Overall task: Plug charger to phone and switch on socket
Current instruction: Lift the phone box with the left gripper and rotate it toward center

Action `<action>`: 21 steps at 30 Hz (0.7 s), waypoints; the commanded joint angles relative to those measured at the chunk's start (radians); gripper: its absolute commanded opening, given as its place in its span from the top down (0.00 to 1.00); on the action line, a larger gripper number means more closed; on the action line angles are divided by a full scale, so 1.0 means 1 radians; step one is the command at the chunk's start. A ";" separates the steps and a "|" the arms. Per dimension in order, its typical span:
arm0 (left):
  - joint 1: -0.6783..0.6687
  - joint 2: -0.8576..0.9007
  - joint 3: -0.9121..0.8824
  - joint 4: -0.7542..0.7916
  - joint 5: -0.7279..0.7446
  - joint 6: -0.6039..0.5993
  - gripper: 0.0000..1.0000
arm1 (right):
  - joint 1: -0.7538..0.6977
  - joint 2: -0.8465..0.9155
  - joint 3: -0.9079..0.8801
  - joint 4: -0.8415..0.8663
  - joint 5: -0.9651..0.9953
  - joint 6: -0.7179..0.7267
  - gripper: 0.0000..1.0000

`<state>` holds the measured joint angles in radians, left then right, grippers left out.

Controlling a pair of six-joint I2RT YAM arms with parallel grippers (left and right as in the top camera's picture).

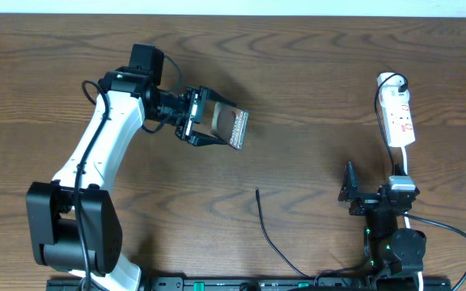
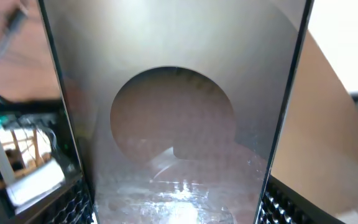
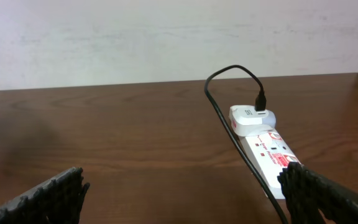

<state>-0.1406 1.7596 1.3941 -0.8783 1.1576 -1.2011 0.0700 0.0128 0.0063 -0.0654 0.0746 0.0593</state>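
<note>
Left gripper [image 1: 213, 126] pinches the phone [image 1: 237, 128] across its long edges, left of table centre. Right gripper [image 1: 349, 192] is spread and empty, on the near side of the socket [image 1: 398, 118].

Judgement: clamp firmly and present the free short edge squarely to the charger [image 1: 259, 198] tip, which lies loose between the arms. Phone's long axis runs along the gripper's reach, free end pointing right.

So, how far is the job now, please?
Done: a white adapter already sits in the socket. In hand: the left gripper clamps the phone. Left: the charger's plug tip lies loose on the table, apart from the phone; the right gripper is open and empty. Whether the socket is switched on, I cannot tell.
</note>
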 commanded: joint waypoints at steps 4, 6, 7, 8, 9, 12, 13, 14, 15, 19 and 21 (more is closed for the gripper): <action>0.000 -0.033 0.031 -0.002 -0.376 0.003 0.93 | 0.006 -0.002 -0.001 -0.005 -0.006 -0.012 0.01; 0.000 -0.033 0.031 -0.006 -0.498 0.003 0.93 | 0.006 -0.002 -0.001 -0.005 -0.006 -0.012 0.01; 0.000 -0.033 0.031 -0.011 -0.550 0.003 0.93 | 0.006 -0.002 -0.001 -0.005 -0.006 -0.012 0.01; 0.000 -0.033 0.031 -0.016 -0.598 0.002 0.93 | 0.006 -0.002 -0.001 -0.005 -0.006 -0.012 0.01; 0.000 -0.033 0.030 -0.024 -0.645 0.003 0.93 | 0.006 -0.002 -0.001 -0.005 -0.006 -0.012 0.01; 0.000 -0.033 0.030 -0.057 -0.790 0.002 0.92 | 0.006 -0.002 -0.001 -0.005 -0.006 -0.012 0.01; 0.000 -0.033 0.030 -0.069 -0.837 0.002 0.93 | 0.006 -0.002 -0.001 -0.005 -0.006 -0.012 0.01; 0.000 -0.033 0.030 -0.082 -0.882 0.002 0.93 | 0.006 -0.002 -0.001 -0.005 -0.006 -0.012 0.01; 0.000 -0.033 0.030 -0.098 -0.928 0.002 0.92 | 0.006 -0.002 -0.001 -0.005 -0.006 -0.012 0.01; 0.000 -0.033 0.030 -0.139 -1.008 0.003 0.92 | 0.006 -0.002 -0.001 -0.005 -0.006 -0.012 0.01; 0.000 -0.033 0.030 -0.145 -1.017 0.003 0.93 | 0.006 -0.002 -0.001 -0.005 -0.006 -0.012 0.01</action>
<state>-0.1406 1.7596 1.3941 -1.0149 0.2375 -1.2011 0.0700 0.0128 0.0063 -0.0654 0.0746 0.0593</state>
